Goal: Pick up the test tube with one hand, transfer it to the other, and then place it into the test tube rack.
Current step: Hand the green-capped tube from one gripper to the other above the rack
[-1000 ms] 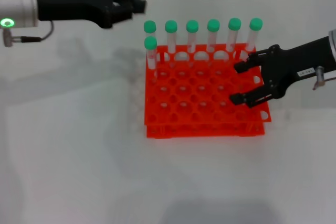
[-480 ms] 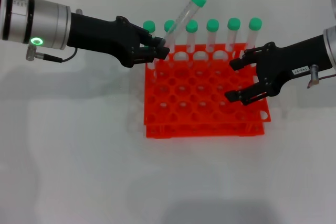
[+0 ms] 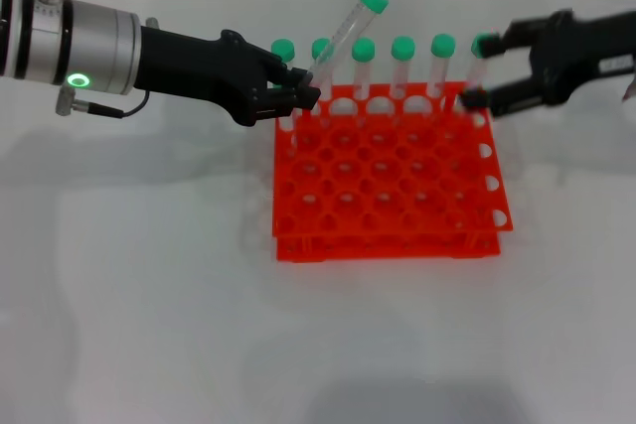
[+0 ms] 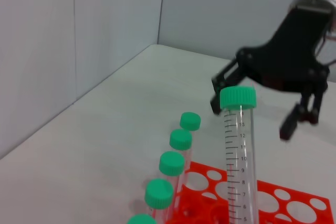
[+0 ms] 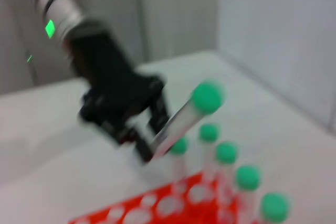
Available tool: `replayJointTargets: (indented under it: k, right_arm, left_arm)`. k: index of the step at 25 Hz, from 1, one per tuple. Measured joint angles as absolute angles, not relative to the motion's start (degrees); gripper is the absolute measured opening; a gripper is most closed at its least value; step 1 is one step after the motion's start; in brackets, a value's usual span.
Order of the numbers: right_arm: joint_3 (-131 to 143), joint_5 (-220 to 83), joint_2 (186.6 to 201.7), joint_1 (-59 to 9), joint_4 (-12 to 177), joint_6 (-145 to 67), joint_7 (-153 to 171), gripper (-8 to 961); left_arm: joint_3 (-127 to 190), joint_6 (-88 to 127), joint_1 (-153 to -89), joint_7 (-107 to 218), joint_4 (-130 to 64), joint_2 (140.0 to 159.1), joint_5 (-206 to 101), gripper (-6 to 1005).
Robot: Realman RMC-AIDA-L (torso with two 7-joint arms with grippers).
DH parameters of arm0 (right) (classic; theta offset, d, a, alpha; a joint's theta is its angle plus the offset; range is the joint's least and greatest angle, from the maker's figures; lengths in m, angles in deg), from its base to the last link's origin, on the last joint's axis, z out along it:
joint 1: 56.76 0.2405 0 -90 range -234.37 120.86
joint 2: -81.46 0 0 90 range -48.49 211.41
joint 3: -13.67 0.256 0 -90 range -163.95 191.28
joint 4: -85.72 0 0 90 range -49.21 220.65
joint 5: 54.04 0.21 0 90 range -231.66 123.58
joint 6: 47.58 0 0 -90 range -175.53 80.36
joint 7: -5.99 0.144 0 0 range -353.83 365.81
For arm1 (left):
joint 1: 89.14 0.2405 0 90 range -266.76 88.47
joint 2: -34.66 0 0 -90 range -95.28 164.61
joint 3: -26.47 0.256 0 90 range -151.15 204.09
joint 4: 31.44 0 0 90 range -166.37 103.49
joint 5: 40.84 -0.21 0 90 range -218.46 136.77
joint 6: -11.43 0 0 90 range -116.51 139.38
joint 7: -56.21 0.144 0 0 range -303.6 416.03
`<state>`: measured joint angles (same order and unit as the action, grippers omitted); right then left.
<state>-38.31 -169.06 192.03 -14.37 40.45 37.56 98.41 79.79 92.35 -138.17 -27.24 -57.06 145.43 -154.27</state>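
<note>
My left gripper point(image 3: 296, 92) is clamped on the test tube point(image 3: 345, 31), tilted above the rack's point(image 3: 388, 196) far left corner. My right gripper point(image 3: 480, 71), fingers apart, hovers at its far right corner.

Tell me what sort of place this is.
Probably a lab-style robot test bench: an orange-red test tube rack holding green-capped tubes, a plain white tabletop against bare walls, and the left tool gripping a graduated test tube.
</note>
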Motion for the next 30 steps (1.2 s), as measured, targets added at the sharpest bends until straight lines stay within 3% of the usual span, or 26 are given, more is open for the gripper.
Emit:
replayJointTargets:
  k: [5,13,30]
  right_arm:
    - [-33.24,-163.39,192.68,-14.95,42.41,37.88,99.73,857]
    - [-32.87,-146.83,196.62,-17.25,55.72,36.12,87.81,857]
    - [-32.71,-131.33,197.65,-13.60,78.26,36.66,69.59,852]
  left_arm:
    - [79.71,92.13,-138.45,-26.74,-57.07,145.58,-154.27,212]
    - [79.67,92.04,-138.63,-26.59,-58.54,146.57,-154.27,215]
    - [79.90,91.20,-139.32,-25.30,-58.60,147.72,-154.28,223]
